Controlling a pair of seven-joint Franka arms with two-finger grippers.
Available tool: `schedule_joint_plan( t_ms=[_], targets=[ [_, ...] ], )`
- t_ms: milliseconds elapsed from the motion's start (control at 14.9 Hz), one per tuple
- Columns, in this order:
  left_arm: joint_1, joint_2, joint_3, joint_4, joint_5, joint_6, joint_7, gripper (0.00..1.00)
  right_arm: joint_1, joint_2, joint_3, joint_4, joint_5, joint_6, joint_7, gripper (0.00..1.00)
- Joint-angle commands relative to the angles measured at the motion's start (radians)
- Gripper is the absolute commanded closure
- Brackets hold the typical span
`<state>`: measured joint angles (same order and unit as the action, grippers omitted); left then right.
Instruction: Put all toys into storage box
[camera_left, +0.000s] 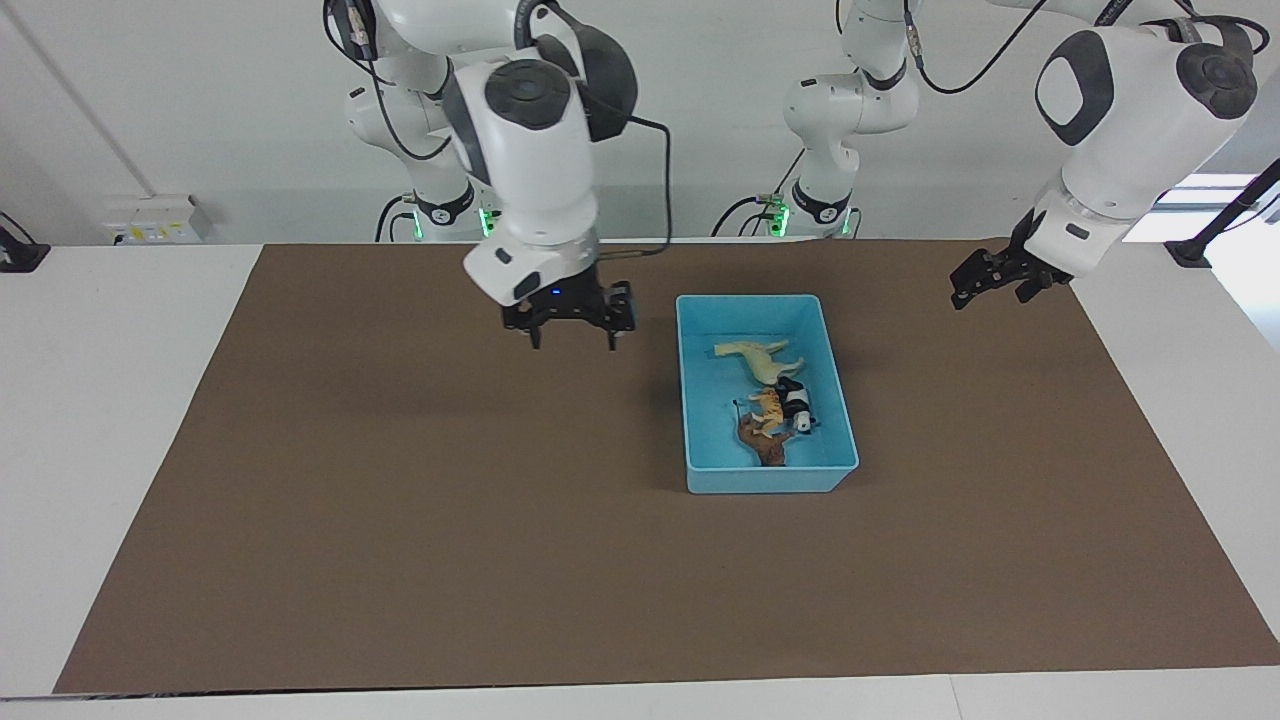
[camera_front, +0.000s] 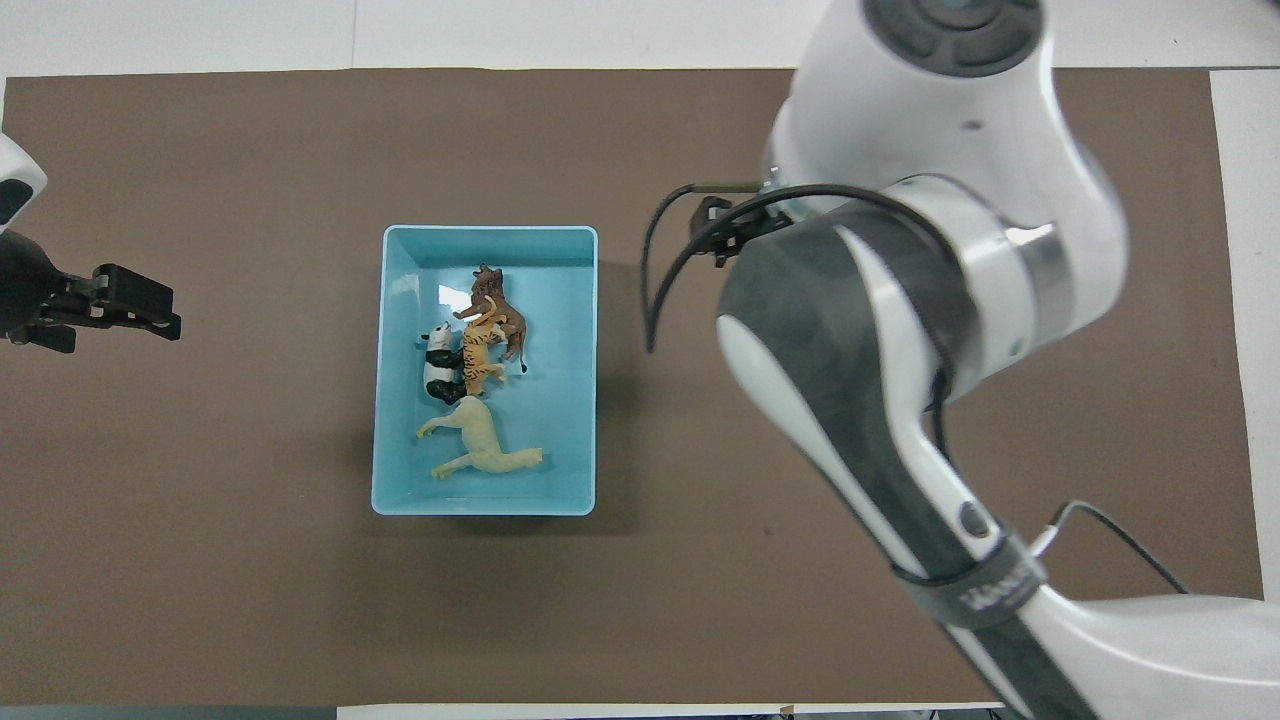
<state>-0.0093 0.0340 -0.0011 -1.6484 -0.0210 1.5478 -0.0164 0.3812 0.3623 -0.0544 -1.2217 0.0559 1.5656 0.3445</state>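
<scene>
The light blue storage box (camera_left: 700, 400) (camera_front: 400, 270) stands on the brown mat. In it lie the pale yellow horse (camera_left: 757, 358) (camera_front: 483, 443), the orange tiger (camera_left: 768, 410) (camera_front: 482, 352), the brown lion (camera_left: 762, 447) (camera_front: 497, 302) and the panda (camera_left: 797, 405) (camera_front: 438, 365). My right gripper (camera_left: 573, 338) hangs open and empty above the mat beside the box, toward the right arm's end; in the overhead view the arm partly hides it. My left gripper (camera_left: 962, 296) (camera_front: 165, 316) is raised over the mat toward the left arm's end, holding nothing.
The brown mat (camera_left: 400, 520) (camera_front: 200, 560) covers most of the white table (camera_left: 100, 400). A white socket box (camera_left: 155, 220) sits at the table's edge near the wall, toward the right arm's end.
</scene>
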Motion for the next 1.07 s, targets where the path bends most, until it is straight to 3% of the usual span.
schedule_joint_plan(
  t_ms=[0,201,335,1006],
  targets=[
    [-0.005,-0.06,-0.007,-0.068,0.01,0.05,0.044,0.0,-0.154,-0.106,0.018,-0.168,-0.008,0.019,-0.215,0.0],
    [-0.004,-0.051,-0.007,-0.063,0.01,0.11,0.049,0.0,-0.267,-0.161,0.016,-0.329,-0.033,0.161,-0.271,0.0],
    [-0.006,-0.039,-0.008,-0.03,0.01,0.083,0.049,0.0,-0.329,-0.193,0.018,-0.412,-0.08,0.238,-0.335,0.0],
    [0.002,-0.034,-0.01,-0.022,0.009,0.087,0.044,0.0,-0.386,-0.203,0.018,-0.388,-0.08,0.205,-0.367,0.0]
  ],
)
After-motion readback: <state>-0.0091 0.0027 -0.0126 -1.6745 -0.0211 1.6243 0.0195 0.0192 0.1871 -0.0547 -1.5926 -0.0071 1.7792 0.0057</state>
